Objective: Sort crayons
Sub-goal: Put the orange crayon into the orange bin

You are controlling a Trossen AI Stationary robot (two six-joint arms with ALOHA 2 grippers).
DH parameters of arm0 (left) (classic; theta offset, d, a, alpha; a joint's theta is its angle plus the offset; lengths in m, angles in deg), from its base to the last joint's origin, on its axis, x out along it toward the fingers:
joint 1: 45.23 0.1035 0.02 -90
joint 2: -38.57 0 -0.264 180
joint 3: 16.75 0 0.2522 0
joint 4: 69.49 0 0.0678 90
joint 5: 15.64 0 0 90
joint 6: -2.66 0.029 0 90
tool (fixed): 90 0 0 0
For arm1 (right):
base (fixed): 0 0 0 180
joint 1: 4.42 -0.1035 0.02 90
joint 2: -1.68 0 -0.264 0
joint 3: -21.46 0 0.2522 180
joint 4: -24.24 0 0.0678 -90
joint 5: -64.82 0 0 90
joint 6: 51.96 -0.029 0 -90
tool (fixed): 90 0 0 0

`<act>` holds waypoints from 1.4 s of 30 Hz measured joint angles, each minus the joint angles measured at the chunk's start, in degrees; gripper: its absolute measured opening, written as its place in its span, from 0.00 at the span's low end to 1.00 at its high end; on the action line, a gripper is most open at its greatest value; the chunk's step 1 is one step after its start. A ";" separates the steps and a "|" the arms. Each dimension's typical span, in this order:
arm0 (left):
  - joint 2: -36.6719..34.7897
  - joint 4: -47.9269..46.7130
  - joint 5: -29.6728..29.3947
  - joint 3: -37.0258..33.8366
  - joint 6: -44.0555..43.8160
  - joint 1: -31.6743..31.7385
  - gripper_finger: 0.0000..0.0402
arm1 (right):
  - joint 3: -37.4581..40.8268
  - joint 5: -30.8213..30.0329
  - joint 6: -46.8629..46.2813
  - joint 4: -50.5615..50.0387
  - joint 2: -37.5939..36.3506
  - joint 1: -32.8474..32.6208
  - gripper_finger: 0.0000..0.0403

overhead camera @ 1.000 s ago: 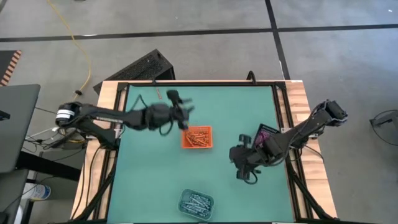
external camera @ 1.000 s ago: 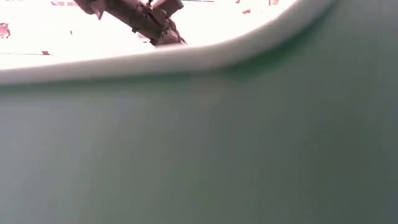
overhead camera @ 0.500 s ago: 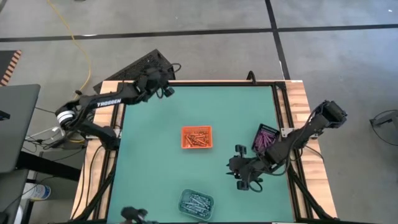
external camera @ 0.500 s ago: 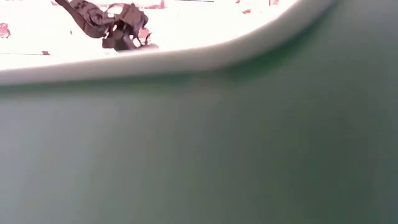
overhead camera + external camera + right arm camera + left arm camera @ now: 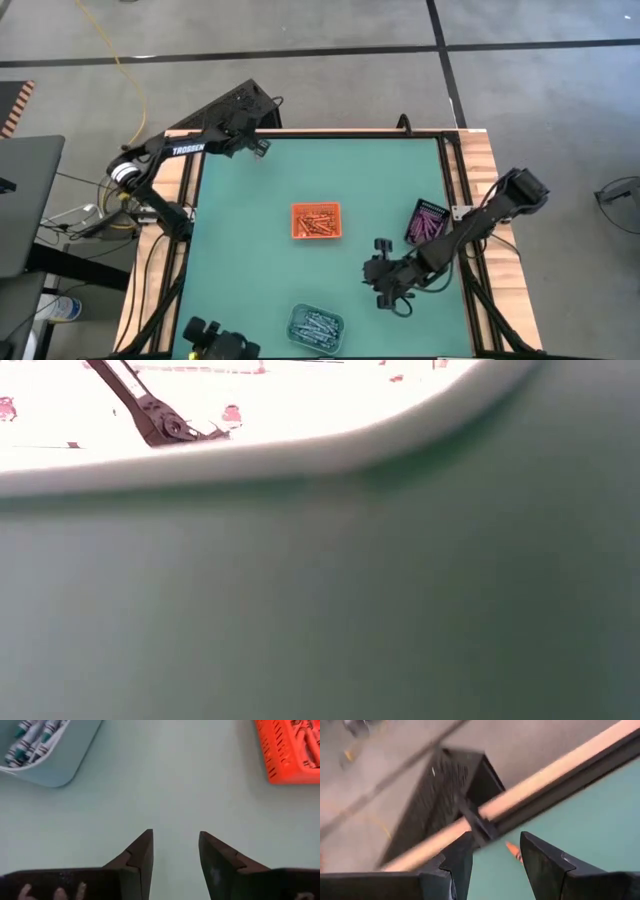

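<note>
One orange crayon (image 5: 514,852) lies on the green mat by the table's far left corner. My left gripper (image 5: 495,840) hovers open just short of it, at that corner (image 5: 260,147). More crayons lie sorted in three trays: orange ones in the orange tray (image 5: 316,220), blue-grey ones in the clear tray (image 5: 316,326), purple ones in the black tray (image 5: 428,222). My right gripper (image 5: 378,278) stands open over bare mat (image 5: 175,837), between the orange tray (image 5: 292,750) and the clear tray (image 5: 30,740), and holds nothing.
A black slotted crate (image 5: 445,795) stands on the floor just beyond the far left corner, behind the table's wooden rim (image 5: 540,780). A dark object (image 5: 215,345) sits at the near edge, left of the clear tray. The low view shows mostly green mat.
My left gripper has swung from above the orange tray to the table's far left corner, sinking and rolling as it went, still open. My right gripper has dropped lower and drifted a little toward the near edge. A dark object has come into view at the near edge.
</note>
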 joint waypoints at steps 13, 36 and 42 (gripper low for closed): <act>3.93 -9.18 12.26 3.10 -20.97 2.93 0.38 | -0.02 1.18 0.55 1.02 1.75 0.02 0.37; 7.23 -9.54 12.45 3.10 -40.30 0.59 0.38 | -0.02 -0.42 3.37 3.31 1.72 -0.92 0.37; 11.40 -10.09 11.87 3.50 -40.70 -0.20 0.38 | -0.02 -0.42 3.18 3.35 1.68 -2.43 0.37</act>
